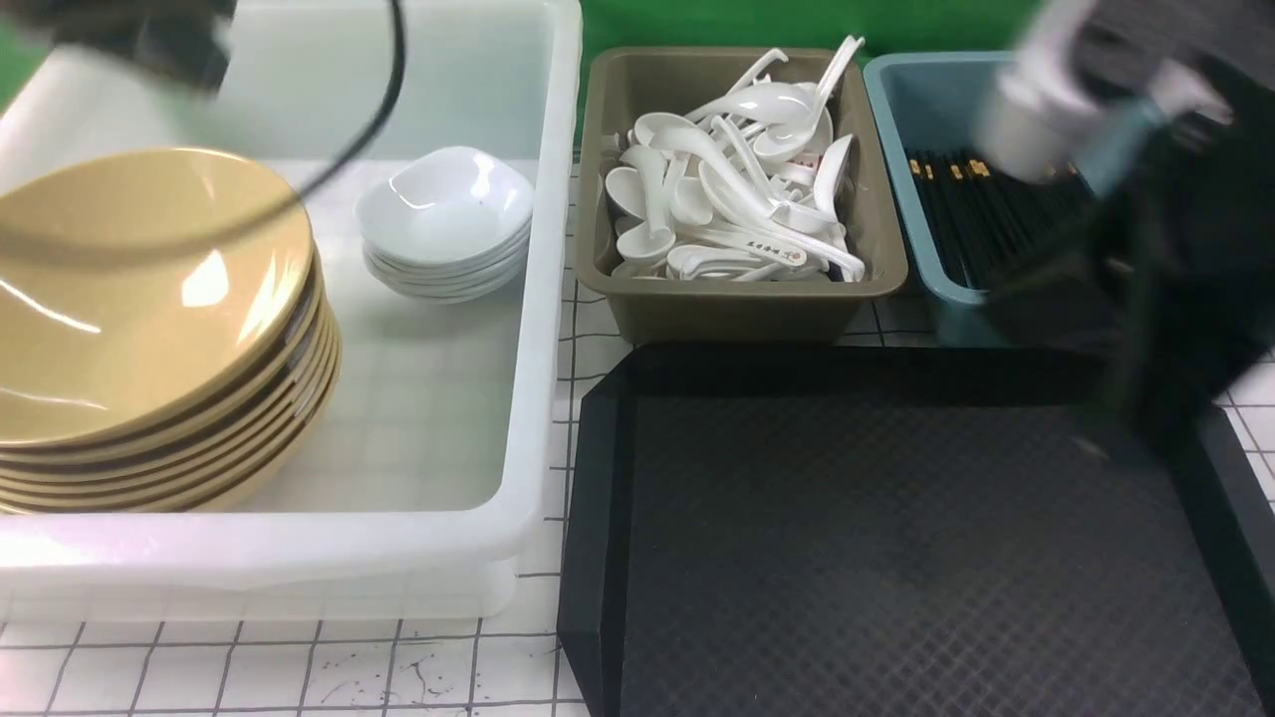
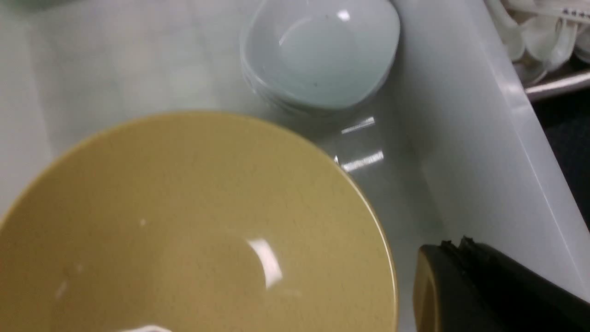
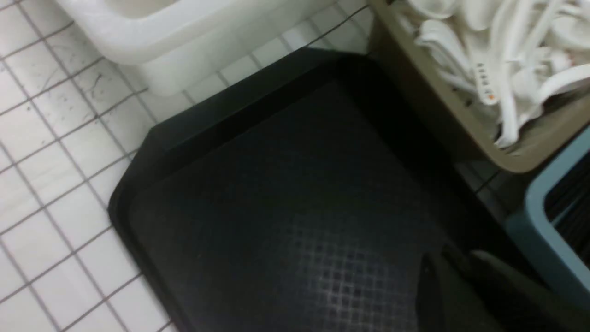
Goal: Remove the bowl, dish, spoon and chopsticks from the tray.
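Observation:
The black tray (image 1: 896, 558) lies bare, with nothing on its textured surface. Mustard-yellow bowls (image 1: 129, 289) sit stacked in the white tub, and a stack of small white dishes (image 1: 445, 204) stands beside them. White spoons (image 1: 737, 189) fill the olive bin. Black chopsticks (image 1: 986, 209) lie in the blue bin. My left gripper (image 2: 454, 242) hangs shut and empty high over the white tub. My right gripper (image 3: 454, 260), dark and blurred, hovers over the tray (image 3: 276, 184) near the blue bin, its fingers close together with nothing between them.
The white tub (image 1: 543, 299) stands left of the tray. The olive bin (image 1: 737, 309) and the blue bin (image 1: 896, 119) stand behind it. My blurred right arm (image 1: 1175, 259) covers the tray's far right corner. White gridded tabletop (image 1: 299, 667) shows in front.

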{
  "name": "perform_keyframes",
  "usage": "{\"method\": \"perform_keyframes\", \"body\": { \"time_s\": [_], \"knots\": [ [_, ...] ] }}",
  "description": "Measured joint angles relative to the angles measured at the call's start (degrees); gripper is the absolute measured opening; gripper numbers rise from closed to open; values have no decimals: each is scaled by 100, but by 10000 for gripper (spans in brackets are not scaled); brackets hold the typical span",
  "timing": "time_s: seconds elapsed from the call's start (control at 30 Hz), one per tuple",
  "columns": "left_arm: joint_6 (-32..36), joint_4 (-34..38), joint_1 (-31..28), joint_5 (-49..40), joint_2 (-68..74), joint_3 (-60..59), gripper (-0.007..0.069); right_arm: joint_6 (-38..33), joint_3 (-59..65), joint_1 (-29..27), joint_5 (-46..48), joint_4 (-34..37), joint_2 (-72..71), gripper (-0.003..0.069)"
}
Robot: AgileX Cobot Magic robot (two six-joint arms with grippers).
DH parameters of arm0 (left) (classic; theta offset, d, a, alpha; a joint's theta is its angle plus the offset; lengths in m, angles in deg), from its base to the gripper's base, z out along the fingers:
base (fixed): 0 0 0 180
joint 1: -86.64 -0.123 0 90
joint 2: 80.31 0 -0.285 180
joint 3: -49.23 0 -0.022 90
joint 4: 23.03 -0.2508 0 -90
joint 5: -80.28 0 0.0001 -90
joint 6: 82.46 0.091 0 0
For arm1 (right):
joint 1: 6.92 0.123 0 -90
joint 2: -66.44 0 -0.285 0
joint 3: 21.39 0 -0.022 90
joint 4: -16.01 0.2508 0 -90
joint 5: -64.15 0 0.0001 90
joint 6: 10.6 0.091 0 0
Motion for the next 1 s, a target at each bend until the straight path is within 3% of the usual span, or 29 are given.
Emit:
{"method": "perform_keyframes", "body": {
  "time_s": [0.27,0.5,0.7,1.0],
  "knots": [
    [-221,34,0,1522,-2710,-3044,-6,60,1724,-63,-1816,116,-1908,99],
    [-322,62,0,2731,-5317,-5159,-6,62,2546,-63,-2477,419,-3342,99],
    [-553,-279,0,2913,-6376,-5690,-6,74,2709,-63,-2667,561,-3585,99],
    [-581,-578,0,2919,-6428,-5745,-6,81,2715,-67,-2717,588,-3585,99]
  ]
}}
